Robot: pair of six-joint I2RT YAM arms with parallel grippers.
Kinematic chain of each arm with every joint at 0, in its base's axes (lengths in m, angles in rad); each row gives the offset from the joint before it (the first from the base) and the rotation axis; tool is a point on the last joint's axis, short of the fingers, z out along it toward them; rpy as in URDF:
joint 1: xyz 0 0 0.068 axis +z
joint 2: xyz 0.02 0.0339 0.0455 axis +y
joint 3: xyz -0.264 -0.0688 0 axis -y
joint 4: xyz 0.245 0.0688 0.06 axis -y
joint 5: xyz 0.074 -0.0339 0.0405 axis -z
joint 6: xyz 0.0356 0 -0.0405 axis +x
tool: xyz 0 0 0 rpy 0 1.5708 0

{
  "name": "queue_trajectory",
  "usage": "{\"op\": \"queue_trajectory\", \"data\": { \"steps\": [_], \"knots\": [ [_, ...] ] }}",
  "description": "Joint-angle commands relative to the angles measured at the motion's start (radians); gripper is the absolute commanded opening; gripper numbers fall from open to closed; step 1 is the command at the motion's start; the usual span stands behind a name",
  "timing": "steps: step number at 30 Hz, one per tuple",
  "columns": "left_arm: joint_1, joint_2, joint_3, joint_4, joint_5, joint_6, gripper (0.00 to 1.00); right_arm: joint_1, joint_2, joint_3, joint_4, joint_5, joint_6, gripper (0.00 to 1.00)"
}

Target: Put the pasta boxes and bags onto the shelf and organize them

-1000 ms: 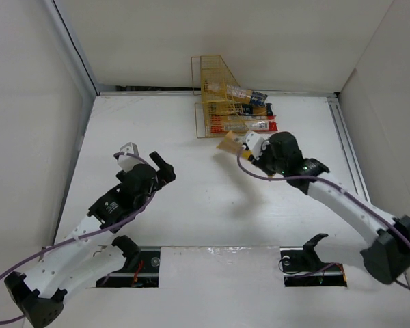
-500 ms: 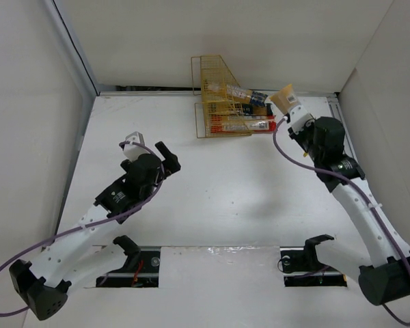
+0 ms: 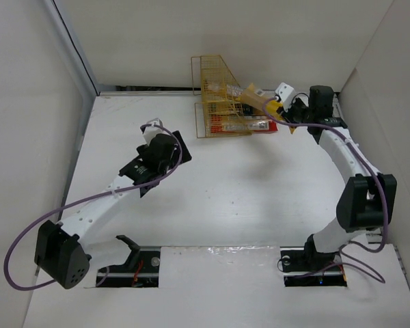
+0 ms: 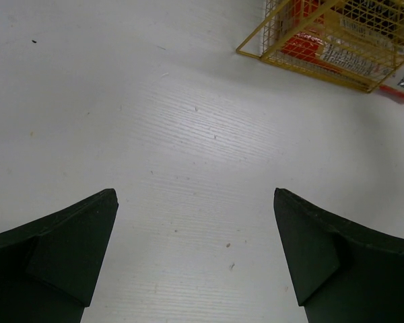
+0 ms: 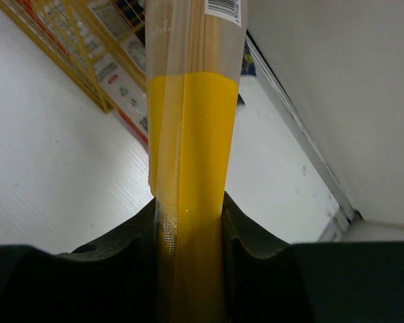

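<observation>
Right gripper (image 5: 188, 219) is clamped on the yellow bag (image 5: 188, 121), its fingers (image 5: 249, 232) squeezing the lower part from both sides; the bag runs up and away from the wrist, with a barcode label at its far end. Seen from above, it hangs slanted in the air at the right end of the shelf (image 3: 215, 85); whether its tip touches the wire I cannot tell. A red-and-white box (image 3: 244, 125) lies in the lower tier, its right end sticking out. Left gripper (image 4: 195, 202) has its jaws wide apart and empty above the table (image 3: 225, 198), near the shelf's front left corner.
</observation>
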Motion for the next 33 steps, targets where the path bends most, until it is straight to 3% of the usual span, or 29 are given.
{"op": "queue_trajectory", "data": {
  "steps": [1,6,14,18,19,25,33],
  "knots": [
    [0.009,0.020,0.048,0.032,0.021,0.030,1.00,-0.011,0.017,0.138,0.245,-0.259,-0.055,0.00],
    [0.018,0.011,0.037,0.065,0.030,0.059,1.00,-0.023,0.152,0.197,0.245,-0.431,-0.145,0.00],
    [0.083,-0.031,0.008,0.065,0.049,0.068,1.00,-0.080,0.407,0.408,0.130,-0.854,-0.213,0.00],
    [0.102,-0.040,-0.001,0.065,0.049,0.077,1.00,-0.045,0.497,0.539,-0.068,-0.812,-0.358,0.00],
    [0.102,-0.040,-0.001,0.065,0.049,0.077,1.00,-0.034,0.532,0.610,-0.191,-0.792,-0.459,0.00],
    [0.112,-0.002,-0.001,0.089,0.082,0.086,1.00,0.020,0.719,0.911,-0.591,-0.686,-0.716,0.00],
    [0.112,0.064,0.017,0.109,0.101,0.096,1.00,0.020,0.807,0.973,-0.607,-0.671,-0.734,0.00]
  ]
}}
